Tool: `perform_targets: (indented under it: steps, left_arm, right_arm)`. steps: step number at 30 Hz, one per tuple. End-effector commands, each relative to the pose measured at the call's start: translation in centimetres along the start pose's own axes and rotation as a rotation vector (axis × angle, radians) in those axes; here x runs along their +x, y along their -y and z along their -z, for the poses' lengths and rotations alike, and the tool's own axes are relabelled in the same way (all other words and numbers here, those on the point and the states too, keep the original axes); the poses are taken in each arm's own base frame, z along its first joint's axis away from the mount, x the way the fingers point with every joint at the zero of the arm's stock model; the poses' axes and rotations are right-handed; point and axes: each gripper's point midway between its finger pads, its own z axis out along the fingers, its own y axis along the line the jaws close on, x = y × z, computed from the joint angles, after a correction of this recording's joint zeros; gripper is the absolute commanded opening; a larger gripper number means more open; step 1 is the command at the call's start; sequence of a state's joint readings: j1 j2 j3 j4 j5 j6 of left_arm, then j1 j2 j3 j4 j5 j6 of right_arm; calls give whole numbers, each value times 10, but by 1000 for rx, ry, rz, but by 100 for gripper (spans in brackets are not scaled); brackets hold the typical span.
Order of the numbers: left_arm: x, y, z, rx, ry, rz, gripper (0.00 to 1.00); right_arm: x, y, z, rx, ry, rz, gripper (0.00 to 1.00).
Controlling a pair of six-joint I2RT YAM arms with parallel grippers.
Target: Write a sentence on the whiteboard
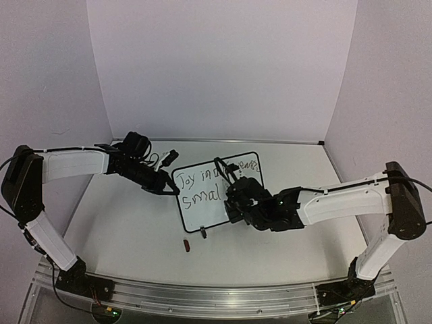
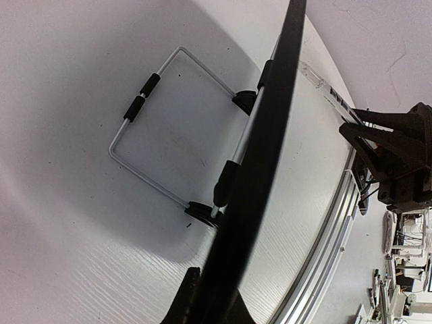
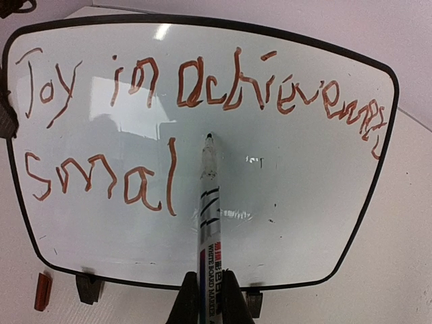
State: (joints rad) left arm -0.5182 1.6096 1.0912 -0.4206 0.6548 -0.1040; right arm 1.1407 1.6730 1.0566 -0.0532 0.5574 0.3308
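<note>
Whiteboard (image 1: 202,202) stands propped at the centre of your bench (image 1: 135,223), leaning back on its wire stand (image 2: 135,158). Its long axis runs left to right across the overhead frame, rising a little toward the right, and the written face is turned to the bottom of the frame. The red writing reads "Joy in achievements" on the top line and "smal" below it. Your left fingers (image 1: 167,187) are clamped on the board's left edge, with the black frame passing between them in the left wrist view. Your right fingers (image 3: 233,304) are closed around a marker (image 3: 208,223), low centre of that frame. The marker's tip touches the board just right of "smal". A red cap (image 1: 187,246) lies on the bench below the board's lower left corner.
</note>
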Motion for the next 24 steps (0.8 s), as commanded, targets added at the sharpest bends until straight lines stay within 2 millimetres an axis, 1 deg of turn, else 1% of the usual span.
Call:
perform_targets:
  steps: [1, 9, 24]
  left_arm:
    - [-11, -10, 5, -80, 23, -22, 0]
    - [-11, -10, 5, -81, 23, -22, 0]
    - [-11, -10, 5, -81, 23, -21, 0]
  right_arm:
    - [-19, -10, -3, -35, 35, -18, 0]
    - [-10, -13, -5, -53, 17, -23, 0]
    - [18, -4, 7, -58, -24, -86, 0]
